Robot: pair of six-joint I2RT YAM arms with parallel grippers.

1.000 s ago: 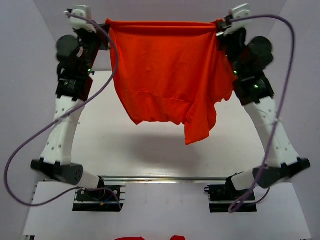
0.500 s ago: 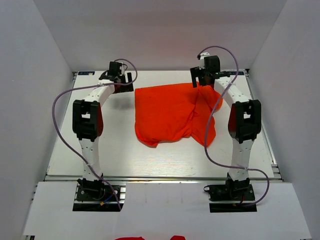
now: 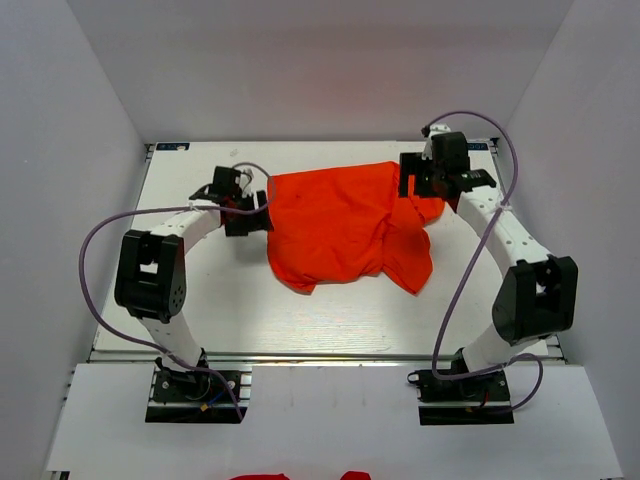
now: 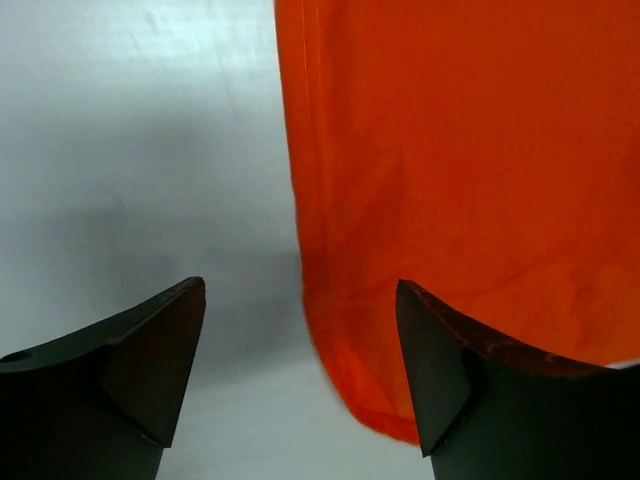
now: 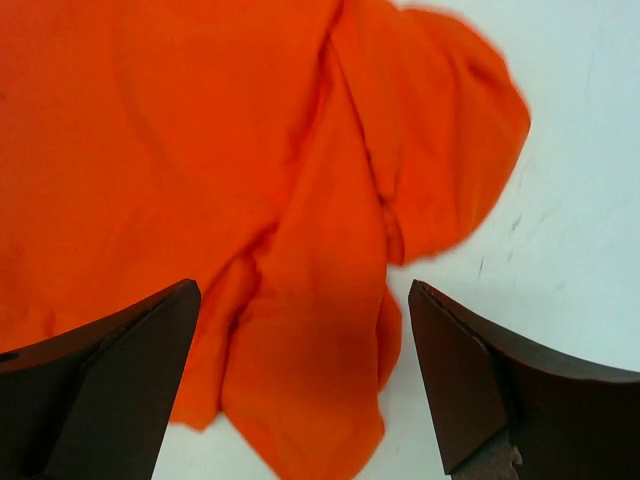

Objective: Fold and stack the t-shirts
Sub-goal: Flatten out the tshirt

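Lab robot cell: white table (image 3: 300,320), plain white walls (image 3: 330,70).

White table (image 3: 300,320), faintly scuffed toward its right edge. A metal rail (image 3: 330,356) runs along the near edge. Pale grey walls (image 3: 60,150) stand on three sides.

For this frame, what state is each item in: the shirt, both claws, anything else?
t-shirt: lying on the table, rumpled, not folded, held by neither claw.
left claw: open, empty, over the shirt's left edge.
right claw: open, empty, over the shirt's bunched right side.
orange cloth at the near edge: mostly out of frame, cannot tell.
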